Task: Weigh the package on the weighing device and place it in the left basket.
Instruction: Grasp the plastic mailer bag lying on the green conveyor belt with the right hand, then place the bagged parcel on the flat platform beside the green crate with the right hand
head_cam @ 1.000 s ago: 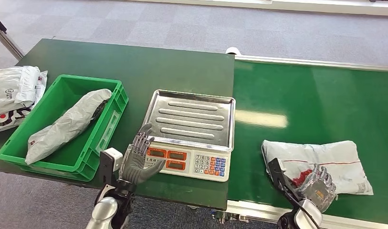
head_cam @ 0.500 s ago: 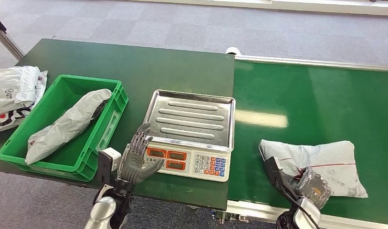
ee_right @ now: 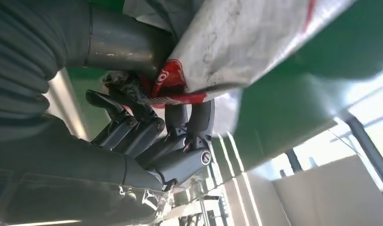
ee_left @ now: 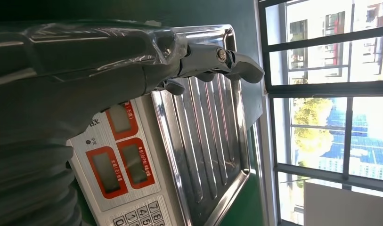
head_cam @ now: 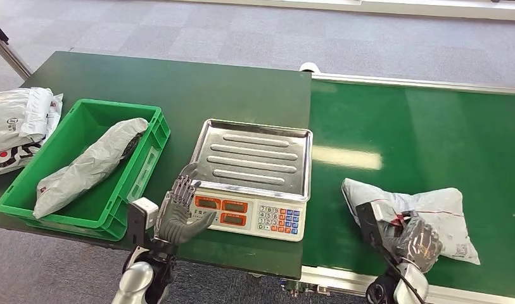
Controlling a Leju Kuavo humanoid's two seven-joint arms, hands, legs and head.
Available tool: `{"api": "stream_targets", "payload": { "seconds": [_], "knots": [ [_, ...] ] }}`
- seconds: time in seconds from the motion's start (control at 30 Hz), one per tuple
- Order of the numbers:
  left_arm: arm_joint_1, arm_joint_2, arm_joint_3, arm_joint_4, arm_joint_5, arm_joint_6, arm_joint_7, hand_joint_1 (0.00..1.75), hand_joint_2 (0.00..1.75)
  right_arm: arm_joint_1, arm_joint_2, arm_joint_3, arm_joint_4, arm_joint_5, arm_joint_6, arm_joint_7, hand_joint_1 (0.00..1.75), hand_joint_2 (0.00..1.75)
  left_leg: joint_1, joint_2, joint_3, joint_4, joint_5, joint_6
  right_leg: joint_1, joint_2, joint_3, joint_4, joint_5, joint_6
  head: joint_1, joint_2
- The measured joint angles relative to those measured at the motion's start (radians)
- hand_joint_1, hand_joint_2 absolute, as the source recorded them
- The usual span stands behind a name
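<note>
Right hand (head_cam: 418,244) clamped on the grey package (head_cam: 425,212), which sat on the green conveyor belt (head_cam: 432,133); left hand (head_cam: 182,209) hovered, fingers apart, beside the scale (head_cam: 253,177).

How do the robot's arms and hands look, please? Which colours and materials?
Silver metal forearms. The left hand and right hand are dark grey with jointed fingers, under clear glossy plastic film. The wrists have grey ribbed covers, and a dark camera block sits at each wrist, the left one white-capped.
</note>
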Motion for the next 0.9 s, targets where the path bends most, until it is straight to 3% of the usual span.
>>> {"api": "stream_targets", "payload": {
  "seconds": [0.07, 0.13, 0.2, 0.33, 0.43, 0.67, 0.9],
  "knots": [
    [0.002, 0.000, 0.001, 0.000, 0.006, 0.002, -0.014, 0.00, 1.75, 0.010, 0.005, 0.000, -0.044, -0.160, -0.069, -0.116, 1.75, 1.75, 0.000, 0.000, 0.000, 0.000, 0.000, 0.000, 0.000, 0.000, 0.000, 0.000, 0.000, 0.000, 0.000, 0.000],
    [0.002, 0.000, 0.001, 0.000, 0.009, 0.004, -0.023, 0.00, 1.75, 0.018, 0.008, -0.001, -0.079, -0.249, -0.098, -0.180, 1.75, 1.75, 0.000, 0.001, 0.000, 0.000, 0.000, 0.000, 0.000, 0.000, 0.000, 0.000, 0.000, 0.000, 0.000, 0.000],
    [0.002, 0.000, 0.001, 0.000, 0.011, 0.007, -0.033, 0.00, 1.75, 0.027, 0.010, -0.001, -0.102, -0.312, -0.110, -0.230, 1.75, 1.75, 0.000, 0.001, 0.000, 0.000, 0.000, 0.000, 0.000, 0.000, 0.000, 0.000, 0.000, 0.000, 0.000, 0.000],
    [0.002, 0.000, 0.000, 0.001, 0.019, 0.037, -0.085, 0.00, 1.75, 0.054, 0.013, -0.005, -0.157, -0.615, -0.118, -0.431, 1.75, 1.75, 0.000, 0.000, 0.000, 0.000, 0.000, 0.000, 0.000, -0.001, 0.000, 0.000, 0.000, 0.000, 0.000, 0.000],
    [0.002, 0.000, -0.004, 0.001, 0.039, 0.054, -0.118, 0.00, 1.75, 0.075, 0.014, -0.024, -0.202, -0.763, -0.106, -0.537, 1.75, 1.75, 0.000, 0.000, 0.000, 0.000, 0.000, 0.000, 0.000, -0.001, 0.000, 0.000, 0.000, 0.000, 0.000, 0.000],
    [0.002, 0.000, -0.010, 0.001, 0.068, 0.091, -0.174, 0.00, 1.75, 0.094, 0.013, -0.063, -0.331, -0.857, -0.129, -0.694, 1.75, 1.75, 0.000, 0.000, 0.000, 0.000, 0.000, 0.000, 0.000, -0.001, 0.000, 0.000, 0.000, 0.000, 0.000, 0.000],
    [0.001, -0.001, -0.023, 0.001, 0.070, 0.097, -0.183, 0.00, 1.75, 0.088, 0.013, -0.070, -0.401, -0.863, -0.137, -0.705, 1.75, 1.75, 0.000, 0.000, 0.000, 0.000, 0.000, 0.000, 0.000, -0.001, 0.000, 0.000, 0.000, 0.000, 0.000, 0.000]
  ]
}}
